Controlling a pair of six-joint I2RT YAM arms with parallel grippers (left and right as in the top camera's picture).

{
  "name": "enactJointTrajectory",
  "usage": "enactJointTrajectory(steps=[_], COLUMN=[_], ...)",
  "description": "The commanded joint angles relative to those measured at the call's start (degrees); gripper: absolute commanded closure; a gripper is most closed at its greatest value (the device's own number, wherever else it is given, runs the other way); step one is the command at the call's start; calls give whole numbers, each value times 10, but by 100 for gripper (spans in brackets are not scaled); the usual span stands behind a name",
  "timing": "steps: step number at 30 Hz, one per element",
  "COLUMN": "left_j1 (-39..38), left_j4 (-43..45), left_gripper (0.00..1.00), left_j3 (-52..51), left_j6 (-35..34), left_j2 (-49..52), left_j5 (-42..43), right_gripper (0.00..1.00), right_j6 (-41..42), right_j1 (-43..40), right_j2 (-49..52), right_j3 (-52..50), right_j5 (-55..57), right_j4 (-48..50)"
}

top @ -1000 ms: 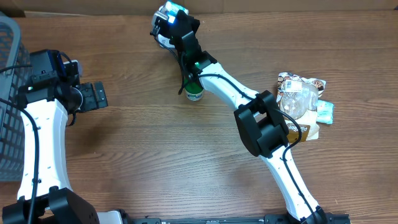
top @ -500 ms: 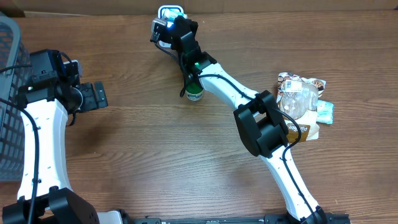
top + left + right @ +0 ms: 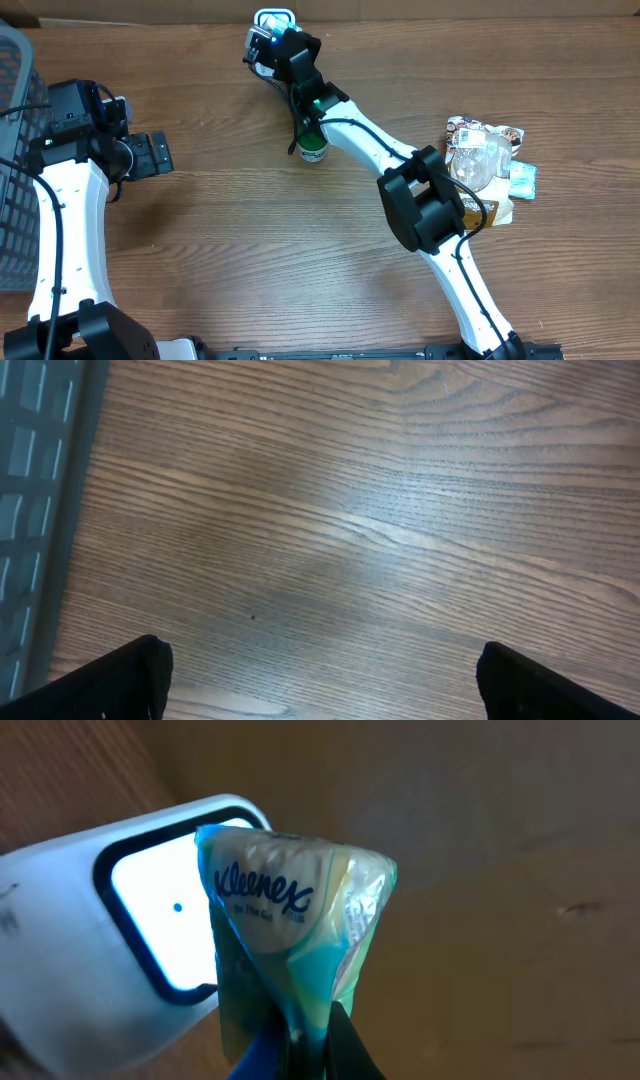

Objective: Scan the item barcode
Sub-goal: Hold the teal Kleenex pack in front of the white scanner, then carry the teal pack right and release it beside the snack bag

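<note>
We note the right hand (image 3: 272, 42) clenched on the lower edge of a Kleenex pack (image 3: 290, 910). It holds the pack upright at the far edge of the desk (image 3: 250, 250), just before the scanner (image 3: 150, 920) with its lit window. The left hand (image 3: 152, 155) is released, fingers spread wide, holding nothing, near the grey basket (image 3: 15, 150).

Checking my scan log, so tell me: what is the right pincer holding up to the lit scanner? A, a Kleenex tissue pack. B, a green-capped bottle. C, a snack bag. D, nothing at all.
A: the right wrist view shows the Kleenex pack pinched in the right pincer, right in front of the glowing window of the scanner.
</note>
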Motion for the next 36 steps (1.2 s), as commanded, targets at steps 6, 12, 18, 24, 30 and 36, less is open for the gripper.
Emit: enactJointTrajectory(steps=[6, 12, 18, 24, 30, 36], left_j1=[0, 0, 0, 0, 0, 0], left_j4=[1, 1, 1, 1, 1, 1], left_gripper=[0, 0, 0, 0, 0, 0], left_j3=[5, 5, 5, 5, 5, 5], left_j6=[-3, -3, -3, -3, -3, -3], left_j2=[1, 1, 1, 1, 1, 1], left_j5=[4, 4, 4, 4, 4, 4], right_gripper=[96, 96, 96, 96, 96, 96], right_j6=[391, 579, 603, 658, 682, 688], right_j1=[-5, -37, -88, -141, -193, -226], right_j2=[-241, -355, -388, -386, -385, -385], right_j3=[3, 3, 3, -70, -205, -299], right_j5=[-71, -154, -228, -234, -234, -250], right_j4=[-249, -504, -719, -784, -763, -707])
